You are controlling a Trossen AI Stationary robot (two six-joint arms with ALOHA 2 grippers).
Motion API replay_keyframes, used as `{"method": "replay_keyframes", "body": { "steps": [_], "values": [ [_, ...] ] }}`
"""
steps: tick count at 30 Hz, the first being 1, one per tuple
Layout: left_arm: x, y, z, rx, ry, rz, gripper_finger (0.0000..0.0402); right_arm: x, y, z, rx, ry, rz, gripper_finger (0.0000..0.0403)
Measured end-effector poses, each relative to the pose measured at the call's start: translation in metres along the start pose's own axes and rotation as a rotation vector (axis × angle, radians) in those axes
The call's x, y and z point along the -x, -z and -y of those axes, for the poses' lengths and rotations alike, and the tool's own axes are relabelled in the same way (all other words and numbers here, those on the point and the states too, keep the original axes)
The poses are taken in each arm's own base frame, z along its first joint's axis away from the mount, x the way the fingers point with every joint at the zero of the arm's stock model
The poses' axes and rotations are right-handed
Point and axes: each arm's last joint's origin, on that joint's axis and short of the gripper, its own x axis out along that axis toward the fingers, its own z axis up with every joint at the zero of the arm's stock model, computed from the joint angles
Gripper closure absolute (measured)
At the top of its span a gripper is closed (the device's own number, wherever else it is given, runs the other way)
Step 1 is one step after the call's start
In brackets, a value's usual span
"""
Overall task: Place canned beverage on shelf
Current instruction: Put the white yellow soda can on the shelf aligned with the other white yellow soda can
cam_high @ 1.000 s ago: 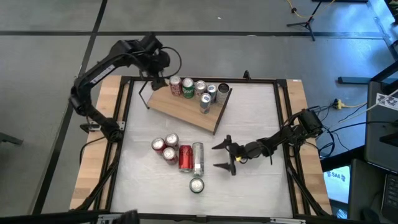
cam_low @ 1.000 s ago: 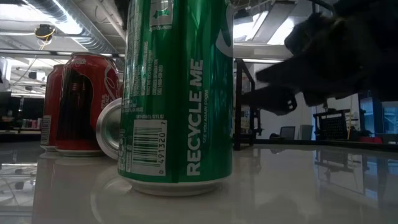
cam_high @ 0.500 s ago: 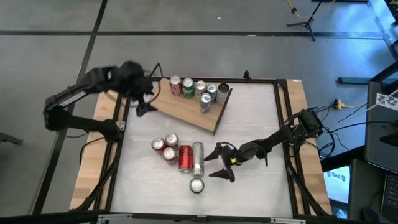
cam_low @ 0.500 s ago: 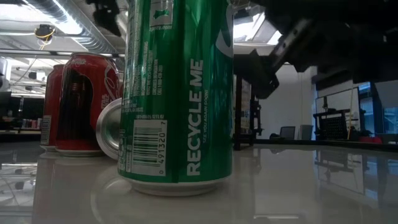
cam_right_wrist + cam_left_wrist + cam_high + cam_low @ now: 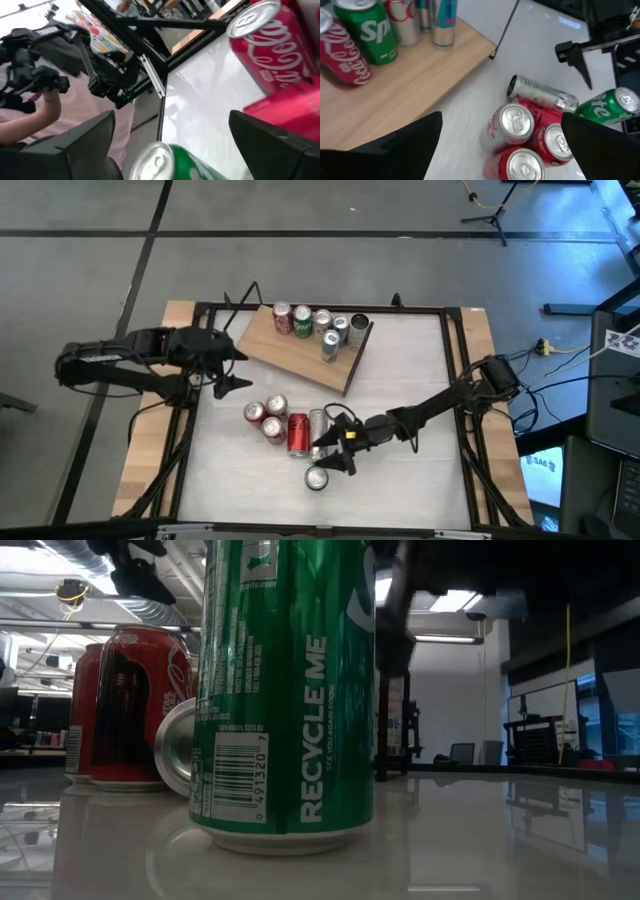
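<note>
"RECYCLE ME" in pale upright letters down the side of the green can (image 5: 285, 690) standing nearest in the low view, beside a barcode with digits reading roughly "491320". White cursive Coca-Cola script on the red can (image 5: 342, 50) at the shelf (image 5: 405, 85) edge in the left wrist view, only partly legible. "Sp", the start of a longer word, in white on the green can (image 5: 367, 31) next to it on the shelf. The letters "te" visible on the green can (image 5: 607, 106) standing toward the tabletop's front edge. Coca-Cola script again, right way up, on the red can (image 5: 270, 42) in the right wrist view.
</note>
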Motion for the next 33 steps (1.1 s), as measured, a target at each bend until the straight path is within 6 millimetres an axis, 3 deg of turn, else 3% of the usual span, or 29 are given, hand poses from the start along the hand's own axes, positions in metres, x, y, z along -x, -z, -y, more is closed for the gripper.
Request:
{"method": "replay_keyframes", "body": {
  "steps": [9, 17, 24, 33],
  "values": [
    [-0.019, 0.007, 0.018, -0.083, 0.006, 0.058, 0.0005, -0.022, -0.039, -0.039, 0.005, 0.290, -0.171, 0.0017],
    [-0.024, 0.006, 0.031, -0.173, 0.068, 0.178, 0.0005, -0.013, -0.077, -0.069, -0.083, 0.664, -0.186, 0.0017],
    [-0.024, 0.006, 0.032, -0.208, 0.062, 0.182, 0.0005, -0.012, -0.082, -0.071, -0.121, 0.721, -0.113, 0.0017],
    [-0.024, 0.007, 0.032, -0.214, 0.061, 0.182, 0.0005, -0.008, -0.077, -0.059, -0.327, 0.822, -0.117, 0.0017]
  ]
}}
